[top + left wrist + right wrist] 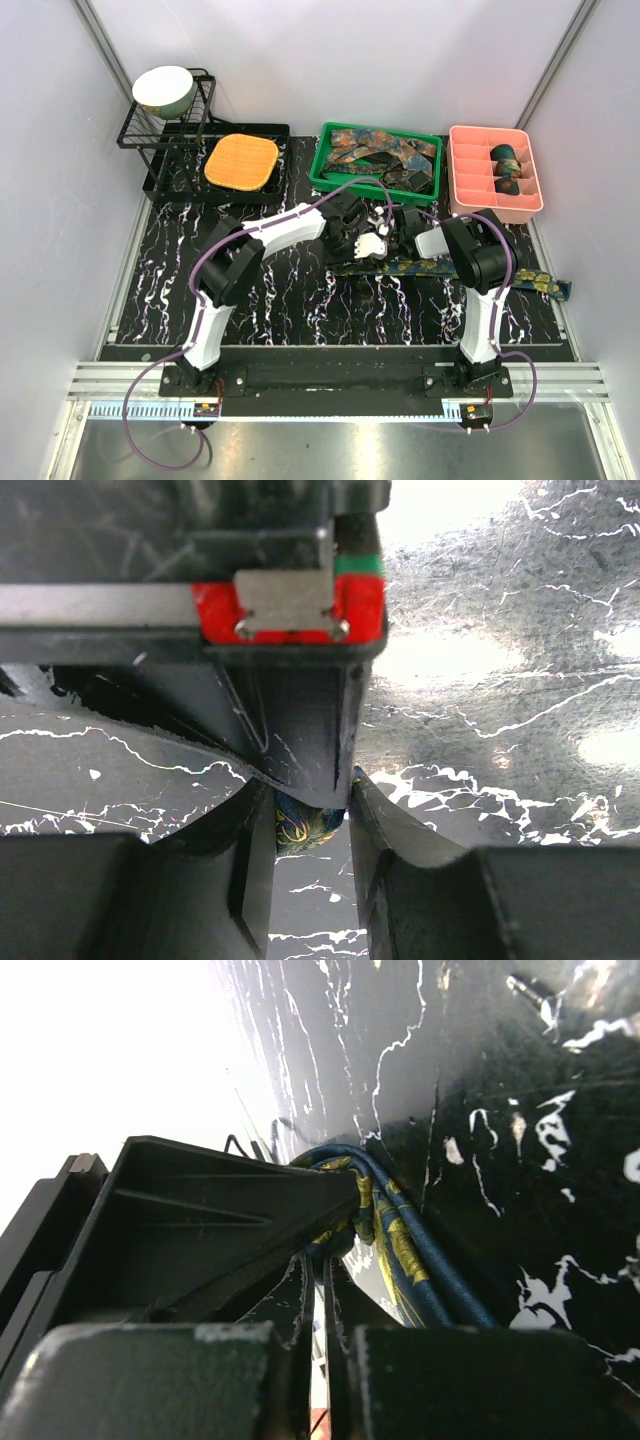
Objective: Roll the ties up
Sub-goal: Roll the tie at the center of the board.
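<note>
A navy tie with gold paisley (450, 268) lies along the black marbled mat, its far end near the right edge. Both grippers meet over its left end at the mat's middle. My left gripper (372, 243) has its jaws closed on a small bunch of the tie (305, 825), which fills the gap at the tips (310, 800). My right gripper (392, 222) is nearly fully shut (328, 1255), pinching the tie's folded end; several blue-gold layers (400, 1250) curl round beside its tips. More ties (385, 155) lie in the green tray. Rolled ties (508, 168) sit in the pink tray.
The green tray (325, 170) stands at the back middle and the pink divided tray (470, 190) at the back right. An orange waffle pad (241, 162) lies on a black rack at the back left, with a bowl (163, 88) on top. White walls enclose the mat.
</note>
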You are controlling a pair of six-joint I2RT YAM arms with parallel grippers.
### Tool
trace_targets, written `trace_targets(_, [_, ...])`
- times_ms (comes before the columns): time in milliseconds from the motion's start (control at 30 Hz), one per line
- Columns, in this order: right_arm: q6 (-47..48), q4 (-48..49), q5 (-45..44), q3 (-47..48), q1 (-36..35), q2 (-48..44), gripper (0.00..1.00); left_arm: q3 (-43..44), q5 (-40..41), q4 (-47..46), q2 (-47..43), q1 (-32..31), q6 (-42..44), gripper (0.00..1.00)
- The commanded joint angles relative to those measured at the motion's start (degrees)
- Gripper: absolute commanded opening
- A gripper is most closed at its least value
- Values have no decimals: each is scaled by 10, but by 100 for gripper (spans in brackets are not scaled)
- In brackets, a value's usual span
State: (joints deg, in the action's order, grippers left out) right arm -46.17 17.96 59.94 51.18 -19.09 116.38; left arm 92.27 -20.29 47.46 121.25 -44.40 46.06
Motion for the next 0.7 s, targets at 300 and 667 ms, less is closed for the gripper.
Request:
trace_targets(300, [148, -230, -124, 67, 0, 14, 0, -20, -7, 9, 33, 5, -18, 54])
trace_targets(667, [179, -304, -165, 96, 2, 32, 0, -293, -198, -405, -173, 120, -181, 82])
